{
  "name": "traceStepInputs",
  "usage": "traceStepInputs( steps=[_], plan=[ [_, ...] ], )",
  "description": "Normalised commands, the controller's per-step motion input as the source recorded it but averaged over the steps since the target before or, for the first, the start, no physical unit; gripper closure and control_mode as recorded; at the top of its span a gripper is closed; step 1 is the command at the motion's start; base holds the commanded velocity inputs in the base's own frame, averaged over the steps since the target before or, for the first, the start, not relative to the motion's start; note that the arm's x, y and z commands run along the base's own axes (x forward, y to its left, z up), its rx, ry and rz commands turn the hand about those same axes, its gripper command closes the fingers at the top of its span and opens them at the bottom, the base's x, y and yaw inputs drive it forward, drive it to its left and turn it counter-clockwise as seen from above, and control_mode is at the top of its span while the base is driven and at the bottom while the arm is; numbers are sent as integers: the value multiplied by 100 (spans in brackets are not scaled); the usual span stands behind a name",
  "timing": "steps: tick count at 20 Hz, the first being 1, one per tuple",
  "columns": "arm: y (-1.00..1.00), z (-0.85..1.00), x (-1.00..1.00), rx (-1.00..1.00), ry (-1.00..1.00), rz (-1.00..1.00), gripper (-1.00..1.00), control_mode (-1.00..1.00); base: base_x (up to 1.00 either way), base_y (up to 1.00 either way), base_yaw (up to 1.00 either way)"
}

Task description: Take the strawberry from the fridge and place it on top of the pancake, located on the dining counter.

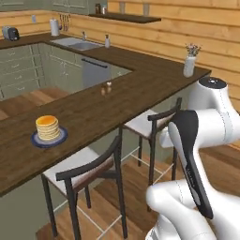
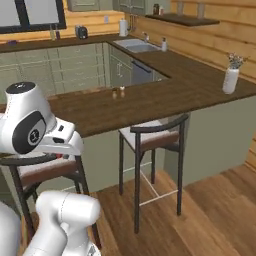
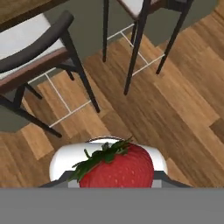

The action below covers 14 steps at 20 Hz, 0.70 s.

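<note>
Pancake [image 1: 47,127] on dining counter [image 1: 93,112], two stools [image 1: 89,171] tucked before it, vase [image 1: 189,65] at far end

At left of the frame, the pancake [image 1: 47,127] stack sits on its blue plate [image 1: 49,138] on the dining counter [image 1: 103,110]. Two stools [image 1: 89,172] stand below; a white vase [image 1: 189,66] occupies the upper right.

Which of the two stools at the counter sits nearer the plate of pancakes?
The left stool; the pancakes sit just above it, while the other stool stands further right.
</note>
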Motion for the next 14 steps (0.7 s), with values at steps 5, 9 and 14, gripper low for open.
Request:
traceStepInputs(
  steps=[5,9,14],
  plan=[
    [0,0,0,0,0,0,100,100,0,7,81],
    [0,0,0,0,0,0,100,100,10,17,49],
    [0,0,0,0,0,0,100,100,45,61,20]
  ],
)
